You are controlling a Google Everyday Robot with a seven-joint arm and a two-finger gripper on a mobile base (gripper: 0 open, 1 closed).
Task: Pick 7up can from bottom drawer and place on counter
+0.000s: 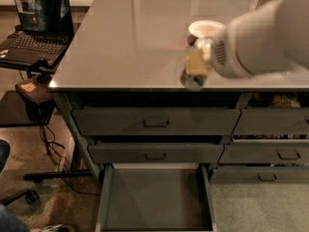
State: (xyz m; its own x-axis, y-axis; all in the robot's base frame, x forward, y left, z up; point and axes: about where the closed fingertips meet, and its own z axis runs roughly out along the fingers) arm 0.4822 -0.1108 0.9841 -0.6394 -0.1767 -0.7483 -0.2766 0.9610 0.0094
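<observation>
My gripper [194, 67] comes in from the right on a thick white arm and hangs well above the front edge of the counter [130, 33]. It is shut on a small rounded silvery thing, the 7up can [193, 80], which is blurred; its printed side does not show. The bottom drawer [154, 197] is pulled out below, with a bare floor and nothing in it.
A white bowl [206, 29] stands on the counter just behind the gripper. A laptop [41, 11] sits on a black stand at the left. Shut drawers with recessed handles [155, 122] lie under the counter. Cables and a chair base lie on the floor at the left.
</observation>
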